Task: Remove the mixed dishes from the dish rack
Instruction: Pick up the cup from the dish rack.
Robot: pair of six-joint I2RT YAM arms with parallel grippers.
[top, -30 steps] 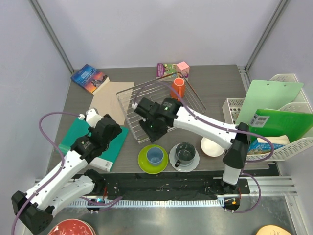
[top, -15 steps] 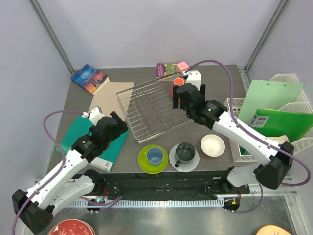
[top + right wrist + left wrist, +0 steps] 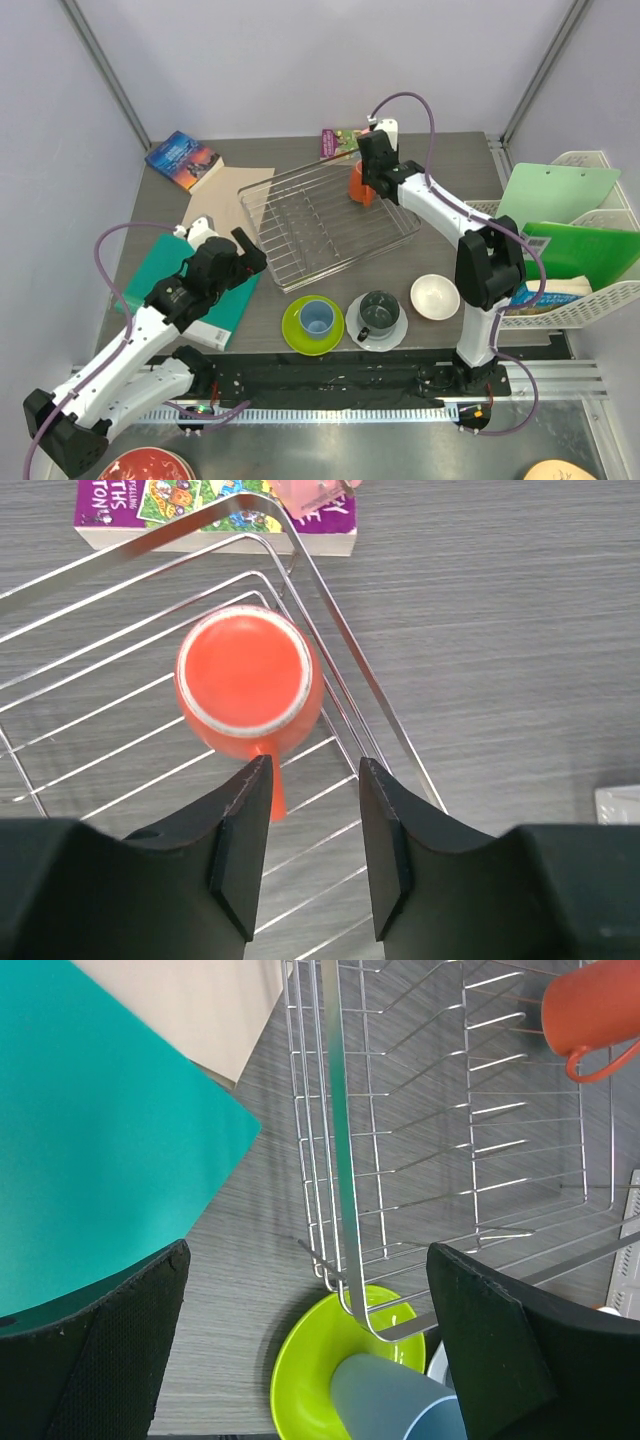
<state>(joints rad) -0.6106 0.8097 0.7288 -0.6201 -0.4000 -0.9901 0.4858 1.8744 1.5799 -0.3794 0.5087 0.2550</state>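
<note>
The silver wire dish rack sits mid-table, holding only the orange mug, upside down in its back right corner. My right gripper hovers over that mug, open and empty. In the right wrist view the mug lies just beyond my left finger, its handle pointing toward my gripper. My left gripper is open and empty at the rack's front left corner. In front of the rack stand the lime-green plate with the light blue cup, the pale plate with the dark grey mug, and the white bowl.
A teal book lies under my left arm, with beige paper and a blue book behind it. A purple booklet lies behind the rack. White lattice baskets with green folders stand at the right.
My right arm swung from the rack's front left across to its back right corner, over the orange mug. My left gripper shifted slightly toward the rack.
</note>
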